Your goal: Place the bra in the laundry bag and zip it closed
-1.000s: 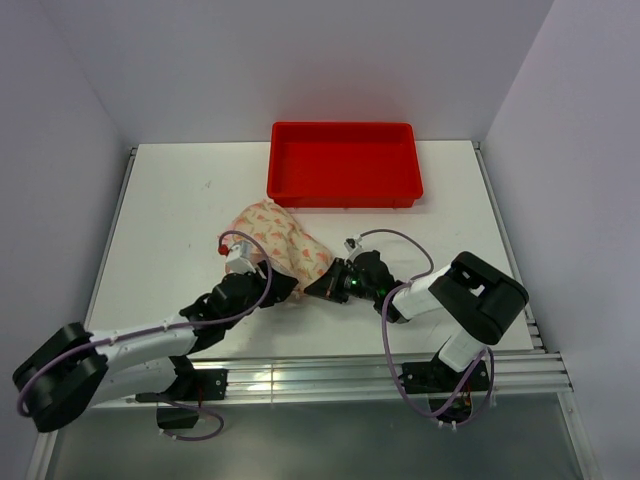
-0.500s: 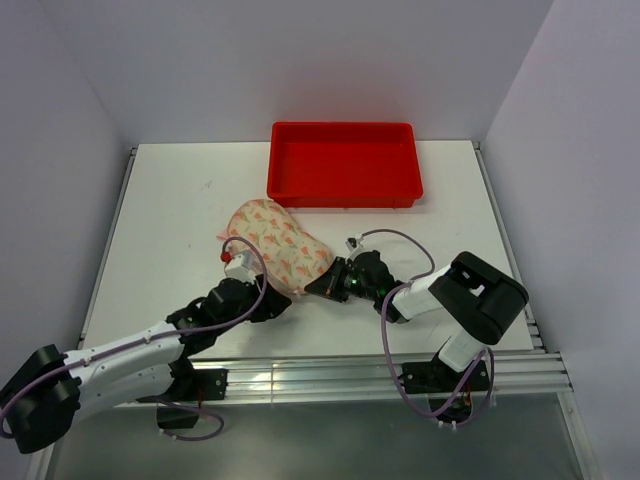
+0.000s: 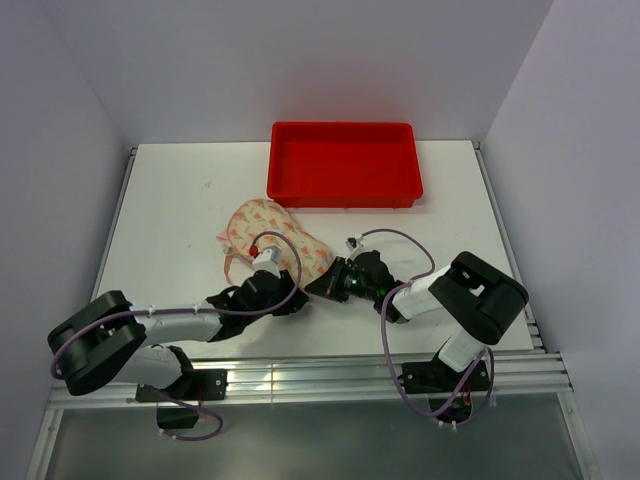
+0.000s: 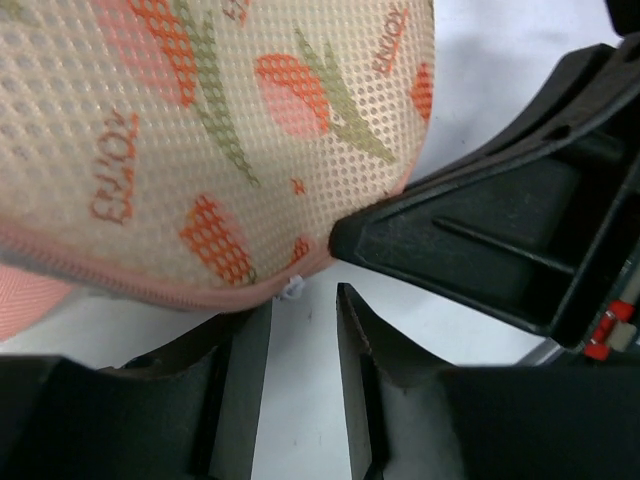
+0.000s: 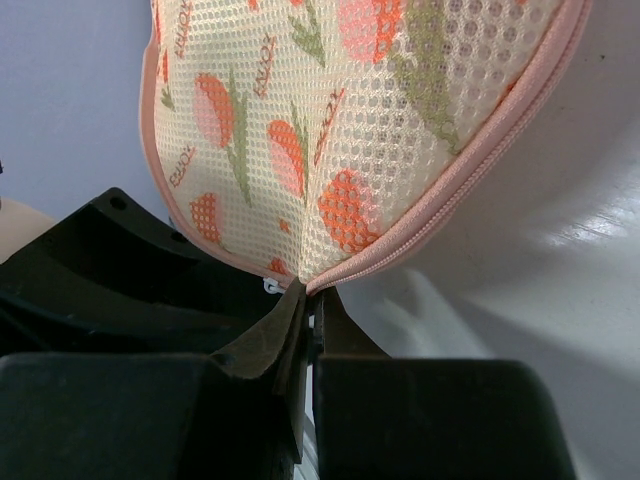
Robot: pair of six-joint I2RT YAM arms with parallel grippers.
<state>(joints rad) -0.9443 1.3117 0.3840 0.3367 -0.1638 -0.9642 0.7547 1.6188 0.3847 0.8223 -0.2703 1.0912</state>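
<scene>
The laundry bag (image 3: 272,240) lies on the white table, cream mesh with pink-orange motifs and pink zip edging, and fills the left wrist view (image 4: 200,140) and the right wrist view (image 5: 350,130). The bra is hidden from view. My right gripper (image 3: 326,284) (image 5: 310,292) is shut on the bag's near right corner at the zip edging. My left gripper (image 3: 290,298) (image 4: 300,308) is open with a narrow gap, low on the table, its tips just short of the bag's edge. A small white zip pull (image 4: 291,288) sits at that edge, just in front of the tips.
A red plastic tray (image 3: 344,190) stands at the back, just beyond the bag. The two grippers are close together at the bag's near corner; the right gripper's black body (image 4: 500,230) fills the right of the left wrist view. The table's front rail (image 3: 320,375) runs below.
My left gripper has moved right along the bag's near edge toward the right gripper. The bag has shifted shape a little. The right arm has not moved.
</scene>
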